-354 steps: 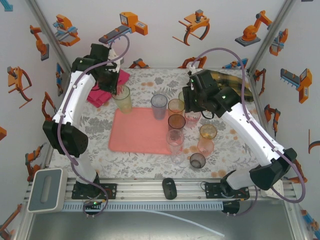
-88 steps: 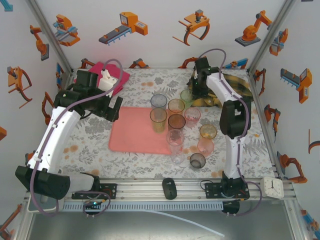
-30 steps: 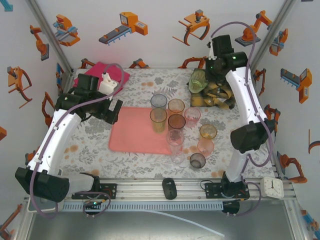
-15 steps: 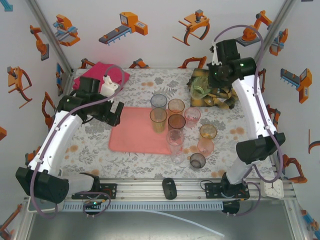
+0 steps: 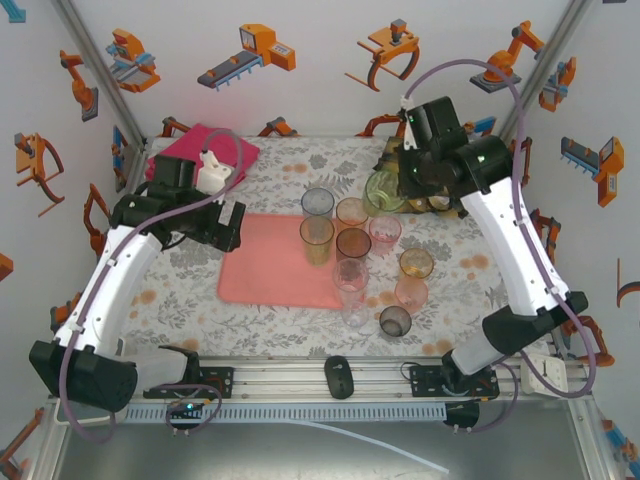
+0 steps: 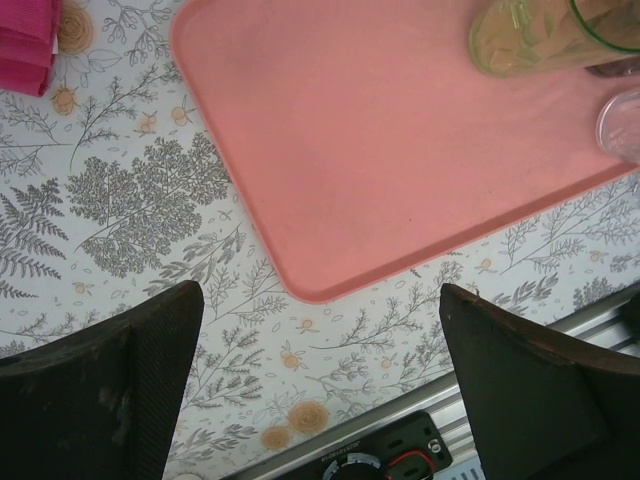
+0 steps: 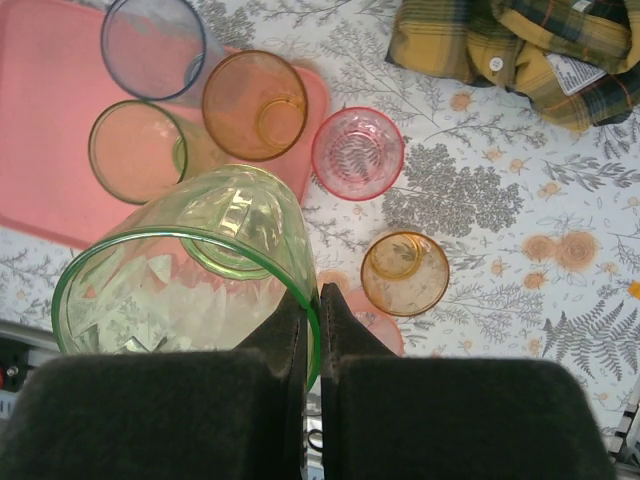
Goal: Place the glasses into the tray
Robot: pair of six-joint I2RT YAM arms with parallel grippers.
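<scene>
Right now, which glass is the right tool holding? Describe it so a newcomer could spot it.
Start at the salmon-pink tray and go past its far right corner, toward the plaid cloth. There the right tool pinches the rim of a green glass. Unlike the upright glasses nearby, it is tilted and held clear of the table.

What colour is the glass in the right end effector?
The glass is green, clearest in the right wrist view.
</scene>
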